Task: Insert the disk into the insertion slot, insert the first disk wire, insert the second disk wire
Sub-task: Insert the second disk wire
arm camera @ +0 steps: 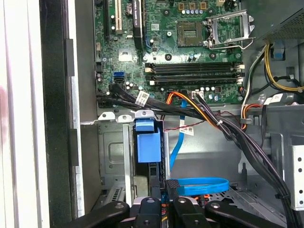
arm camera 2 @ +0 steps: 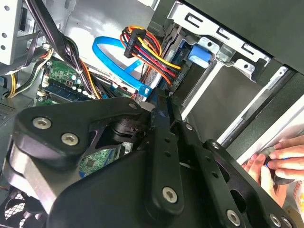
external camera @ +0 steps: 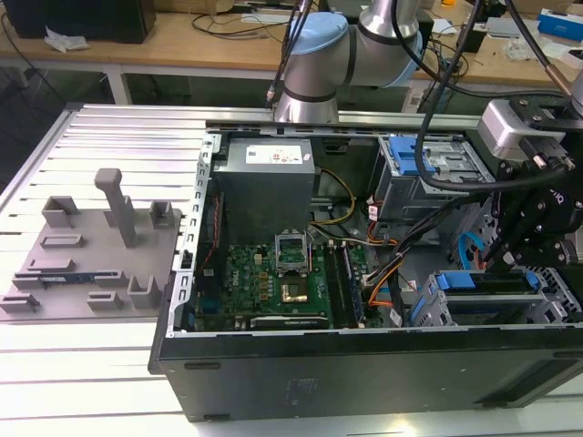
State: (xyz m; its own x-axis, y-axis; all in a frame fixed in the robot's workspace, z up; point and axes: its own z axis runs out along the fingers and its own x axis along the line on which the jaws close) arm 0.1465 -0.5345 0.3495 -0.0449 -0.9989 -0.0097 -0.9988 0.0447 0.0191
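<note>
The disk, a flat drive in a bright blue plastic carrier [arm camera: 148, 145], already sits inside the insertion slot, the low bay of the grey sheet-metal drive cage [arm camera: 111, 156], directly ahead of the jaws. In the exterior view the black gripper [external camera: 521, 248] hangs just above that bay, at the open computer case's [external camera: 364, 364] near corner.

The step in hand looks like a wire insertion rather than disk seating. In the second wrist view the jaws stand drawn close together, apparently pinching the plug end of the flat blue ribbon wire [arm camera 2: 114, 59], whose loop trails off beside them. The bundle of red, yellow and orange wires [arm camera 2: 152, 54] runs just beyond the fingertips toward the disk's rear edge; whether its plug is seated there I cannot tell.

The next move likely calls for squaring the plug to the disk's rear socket and pressing straight in, without snagging the bundle. A person's hand [arm camera 2: 280, 161] rests outside the case wall, well behind the jaws.
</note>
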